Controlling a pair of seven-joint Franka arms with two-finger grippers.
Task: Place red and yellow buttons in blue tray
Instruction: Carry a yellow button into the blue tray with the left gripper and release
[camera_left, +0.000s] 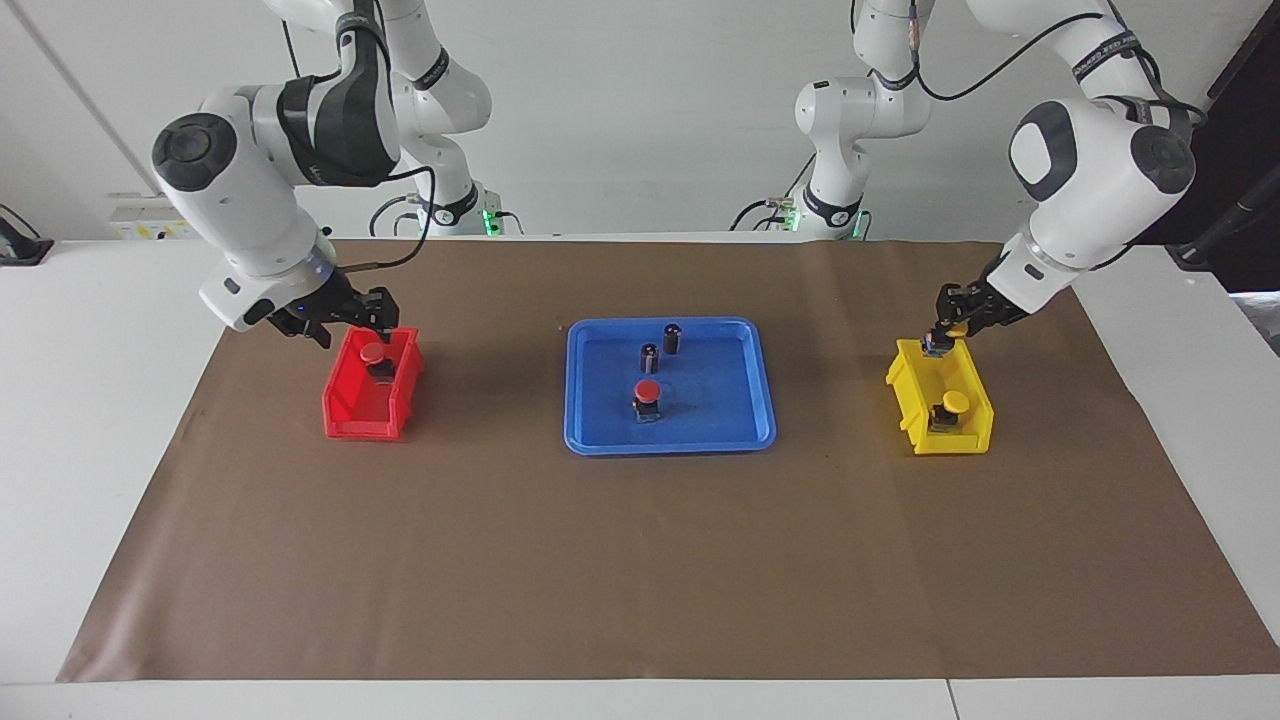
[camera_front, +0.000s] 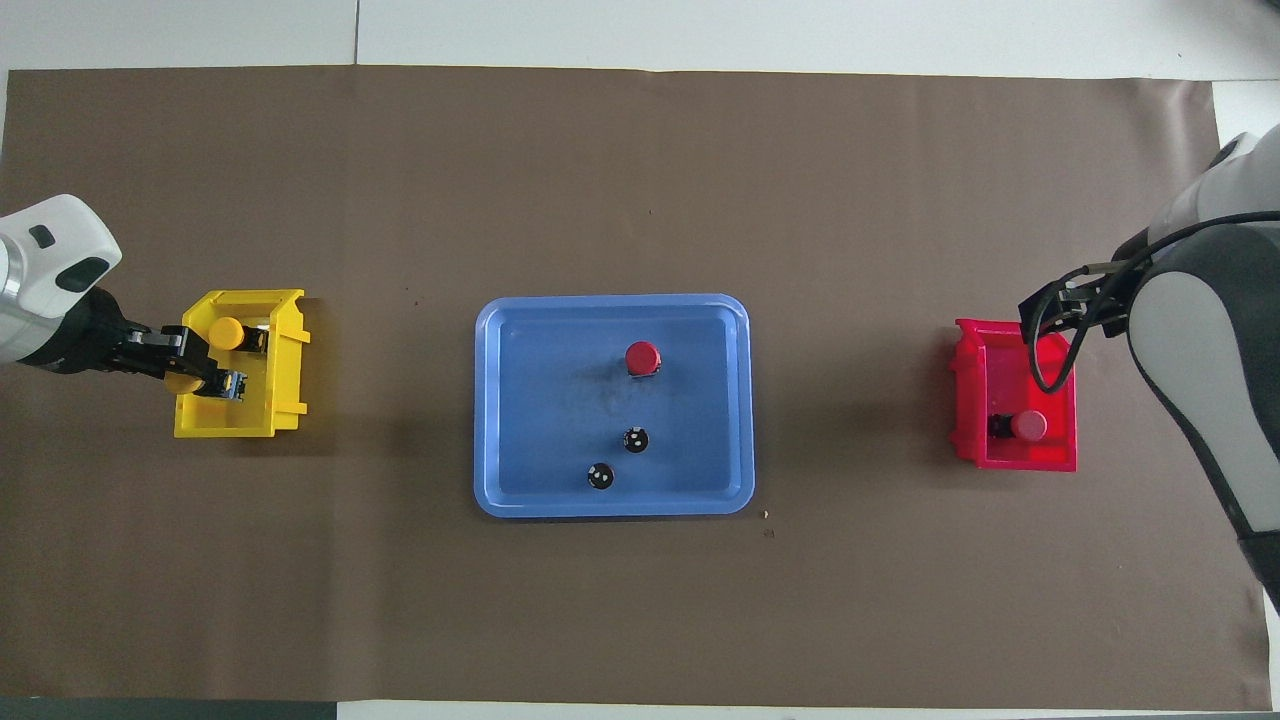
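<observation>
The blue tray (camera_left: 720, 405) (camera_front: 540, 400) lies mid-table with one red button (camera_left: 648, 392) (camera_front: 642, 356) standing in it. A second red button (camera_left: 373, 353) (camera_front: 1028, 425) sits in the red bin (camera_left: 352, 420) (camera_front: 1000, 350). My right gripper (camera_left: 378, 322) hovers just over that bin's far end, away from this button. One yellow button (camera_left: 955, 403) (camera_front: 226, 333) sits in the yellow bin (camera_left: 915, 400) (camera_front: 285, 360). My left gripper (camera_left: 945, 337) (camera_front: 205, 380) is shut on the other yellow button (camera_left: 957, 328) (camera_front: 183, 381), tilted, at that bin's robot-side end.
Two dark capless cylinders (camera_left: 650, 357) (camera_left: 672, 337) stand in the tray, nearer to the robots than the red button; they also show in the overhead view (camera_front: 635, 439) (camera_front: 600, 476). A brown mat (camera_left: 640, 560) covers the table. In the overhead view the right arm partly hides its gripper.
</observation>
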